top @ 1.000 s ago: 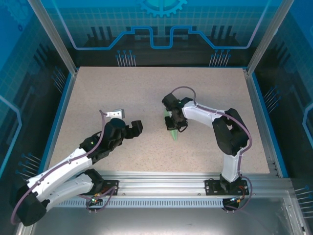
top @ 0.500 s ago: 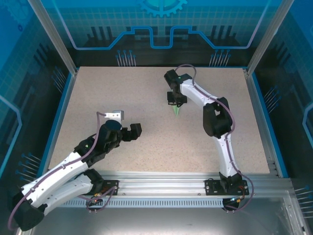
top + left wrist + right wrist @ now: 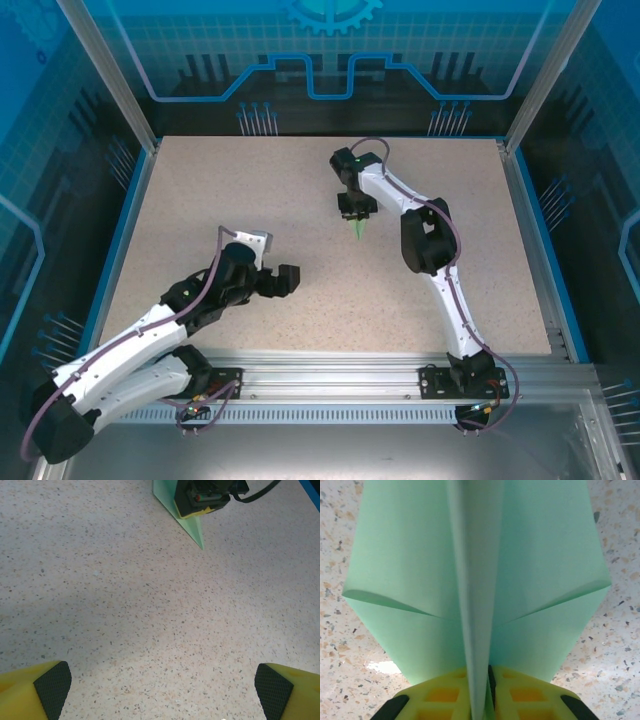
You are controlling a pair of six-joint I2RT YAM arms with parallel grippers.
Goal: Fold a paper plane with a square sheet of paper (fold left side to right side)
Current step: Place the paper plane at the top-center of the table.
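**So, the plane sat in the right gripper, nose toward six**

You had the paper plane point(image 3: 358, 229) at the right gripper point(image 3: 357, 207), out past the middle of the table point(image 3: 200, 190). In the right wrist view its yellow fingers point(image 3: 520, 697) were clenched on the centre fold and the wings spread flat to either side. From above, the long axis ran twelve to six, with the nose at six, pointing back toward the arm bases. Whether the belly touched the table, you could not tell.

Your left gripper point(image 3: 283, 280) was spread wide with nothing in it, well apart from the plane, which lay at about two o'clock from it. Its wrist camera showed the dart point(image 3: 187, 522) at twelve to one o'clock, with bare tabletop between. The right arm was much the nearer, and nothing stood in the way.
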